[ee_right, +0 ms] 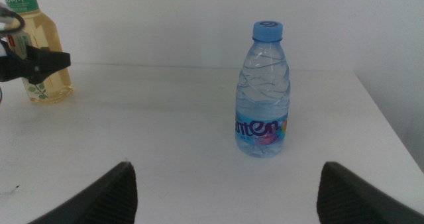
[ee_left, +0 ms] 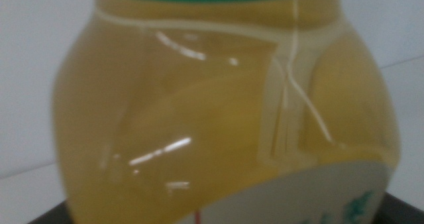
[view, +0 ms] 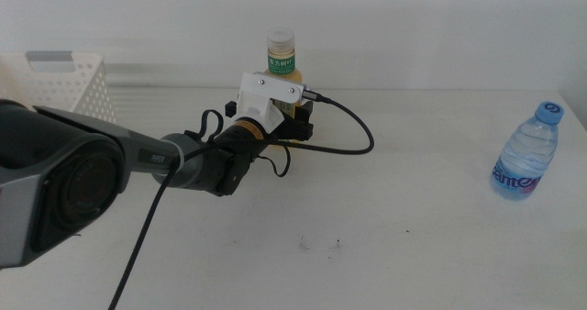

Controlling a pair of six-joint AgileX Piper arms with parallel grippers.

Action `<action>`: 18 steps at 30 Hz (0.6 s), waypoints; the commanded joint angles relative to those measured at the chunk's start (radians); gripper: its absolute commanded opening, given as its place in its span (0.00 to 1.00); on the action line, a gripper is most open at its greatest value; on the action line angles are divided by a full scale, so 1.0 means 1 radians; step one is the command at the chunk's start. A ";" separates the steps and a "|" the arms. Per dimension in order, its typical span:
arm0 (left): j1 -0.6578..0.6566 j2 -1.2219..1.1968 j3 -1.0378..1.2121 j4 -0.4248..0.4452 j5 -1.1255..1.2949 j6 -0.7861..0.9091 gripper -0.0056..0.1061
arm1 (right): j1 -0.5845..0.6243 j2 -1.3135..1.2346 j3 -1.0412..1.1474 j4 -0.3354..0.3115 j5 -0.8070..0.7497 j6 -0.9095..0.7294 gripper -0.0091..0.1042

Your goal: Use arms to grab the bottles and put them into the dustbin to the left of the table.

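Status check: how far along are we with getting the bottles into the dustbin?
Nothing looks binned yet; the dustbin interior isn't visible. Under way: the left gripper is at the yellow tea bottle, which stands upright on the table and fills the left wrist view; the jaws are still open. Still to do: the water bottle stands untouched, with the right gripper open and waiting short of it.

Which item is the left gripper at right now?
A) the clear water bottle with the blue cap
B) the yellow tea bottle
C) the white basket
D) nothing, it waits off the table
B: the left gripper is at the yellow tea bottle, whose amber body fills its wrist view; the water bottle stands apart.
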 commanded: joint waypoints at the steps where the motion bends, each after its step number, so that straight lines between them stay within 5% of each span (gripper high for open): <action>1: -0.002 0.008 -0.023 -0.016 0.003 0.030 0.89 | -0.003 -0.005 0.004 -0.004 -0.007 -0.005 0.88; 6: -0.002 0.011 -0.028 -0.054 0.006 0.030 0.74 | -0.003 -0.005 0.004 -0.004 -0.007 -0.005 0.88; 10: -0.002 0.000 -0.028 -0.050 0.042 0.027 0.35 | -0.003 -0.005 0.004 -0.004 -0.007 -0.005 0.88; 13: -0.002 -0.071 -0.026 0.051 0.224 0.018 0.05 | -0.003 -0.005 0.004 -0.004 -0.007 -0.005 0.88; 18: -0.019 -0.334 0.055 0.091 0.618 -0.022 0.03 | -0.003 -0.005 0.004 -0.004 -0.007 -0.005 0.88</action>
